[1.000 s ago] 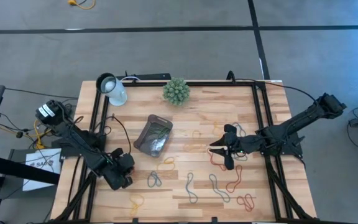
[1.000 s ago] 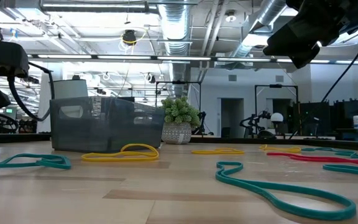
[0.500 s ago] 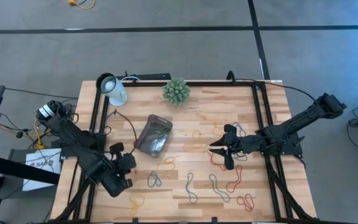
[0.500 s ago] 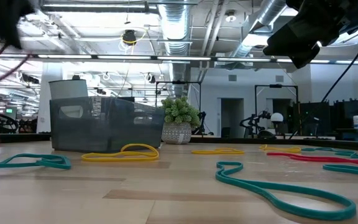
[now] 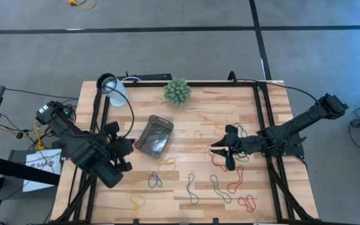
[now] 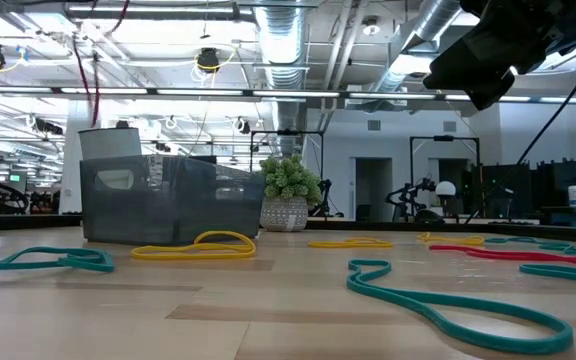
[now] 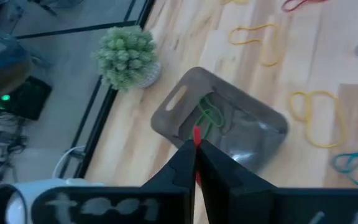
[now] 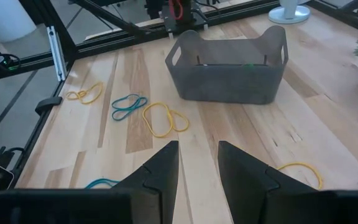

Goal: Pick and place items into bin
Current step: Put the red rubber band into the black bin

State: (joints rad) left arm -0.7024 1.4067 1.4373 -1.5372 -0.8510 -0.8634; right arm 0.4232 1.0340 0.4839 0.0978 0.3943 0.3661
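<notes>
Wooden table (image 5: pixel 186 122), left claw (image 7: pixel 195 144) raised beside bin (image 5: pixel 154 136) pinching red loop (image 7: pixel 196 135), right claw (image 5: pixel 218 152) spread.

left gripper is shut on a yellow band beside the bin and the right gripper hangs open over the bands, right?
Not quite: the band pinched in the left gripper is red, not yellow, as the left wrist view shows. The rest holds: that gripper is shut beside the bin, and the right gripper hangs open over the bands.

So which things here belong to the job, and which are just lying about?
Job: dark translucent plastic bin; coloured rubber loops on the wood; red loop in the shut left pincer.
Lying about: spiky green plant ball; white round lamp head.
</notes>
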